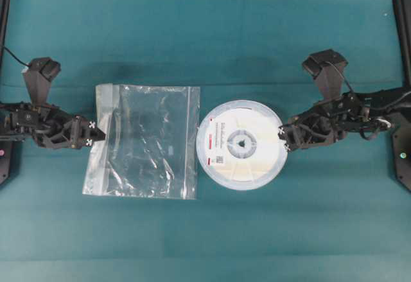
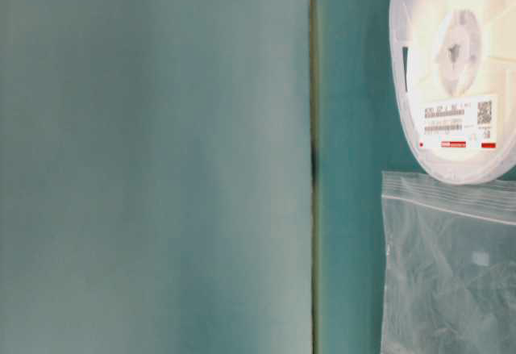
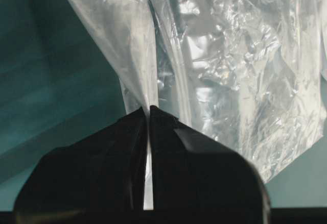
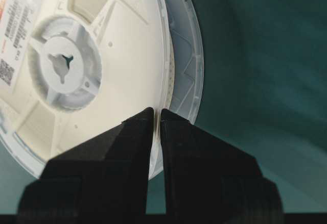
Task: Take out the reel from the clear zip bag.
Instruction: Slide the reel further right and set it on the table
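Observation:
The reel (image 1: 239,144) is a white disc with a grey hub and a label with red marks. It lies outside the clear zip bag (image 1: 148,141), just to its right. It also shows in the table-level view (image 2: 455,64) and the right wrist view (image 4: 92,66). My right gripper (image 1: 283,139) is shut on the reel's right rim (image 4: 157,113). My left gripper (image 1: 94,134) is shut on the bag's left edge (image 3: 148,106). The bag (image 3: 230,66) is empty and crinkled; it also shows in the table-level view (image 2: 451,265).
The teal table cloth (image 1: 205,243) spreads all round. Black frame posts (image 1: 403,25) stand at the far corners. A cloth seam (image 2: 313,160) runs through the table-level view.

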Robot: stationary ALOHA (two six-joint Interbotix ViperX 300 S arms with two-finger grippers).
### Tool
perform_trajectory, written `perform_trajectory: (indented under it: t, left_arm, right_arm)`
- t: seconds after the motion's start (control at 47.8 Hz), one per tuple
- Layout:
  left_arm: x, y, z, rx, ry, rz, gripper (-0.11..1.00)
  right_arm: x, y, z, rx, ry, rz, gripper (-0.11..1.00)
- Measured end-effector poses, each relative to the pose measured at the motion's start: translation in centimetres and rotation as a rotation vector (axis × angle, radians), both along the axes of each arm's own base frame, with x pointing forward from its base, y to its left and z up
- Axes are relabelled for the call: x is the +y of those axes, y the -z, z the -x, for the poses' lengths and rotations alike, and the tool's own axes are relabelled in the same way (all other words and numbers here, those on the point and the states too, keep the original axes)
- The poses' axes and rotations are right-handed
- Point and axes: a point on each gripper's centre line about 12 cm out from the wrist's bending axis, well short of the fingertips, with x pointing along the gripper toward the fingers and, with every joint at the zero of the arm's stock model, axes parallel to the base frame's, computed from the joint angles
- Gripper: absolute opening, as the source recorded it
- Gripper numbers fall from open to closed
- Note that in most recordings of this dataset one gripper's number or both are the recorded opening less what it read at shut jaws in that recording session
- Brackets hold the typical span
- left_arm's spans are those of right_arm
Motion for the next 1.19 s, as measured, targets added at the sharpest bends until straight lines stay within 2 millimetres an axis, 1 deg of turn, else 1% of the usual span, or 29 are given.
perform_trajectory:
  t: [0.293,0.628,0.816,0.9,1.004,1.192]
  left_arm:
    - [0.0,0.0,0.0,0.0,0.0,0.0,0.01]
    - [0.0,0.0,0.0,0.0,0.0,0.0,0.01]
    - [0.0,0.0,0.0,0.0,0.0,0.0,0.01]
    - [0.0,0.0,0.0,0.001,-0.001,0.001,0.01]
    - [0.0,0.0,-0.1,-0.002,0.0,0.0,0.01]
    - [0.0,-0.1,-0.1,-0.003,0.002,0.0,0.01]
  right_arm:
    - [0.1,-0.2,0.3,0.005,-0.001,-0.004,0.09]
    - [0.1,-0.5,1.7,0.01,0.006,-0.009,0.09]
    - [-0.4,-0.7,1.5,-0.008,0.024,-0.004,0.09]
    - [-0.5,-0.7,1.2,-0.009,0.024,-0.002,0.04]
    - [-0.6,-0.7,1.0,-0.009,0.024,-0.002,0.04]
    - [-0.5,-0.4,1.3,0.028,0.021,-0.016,0.04]
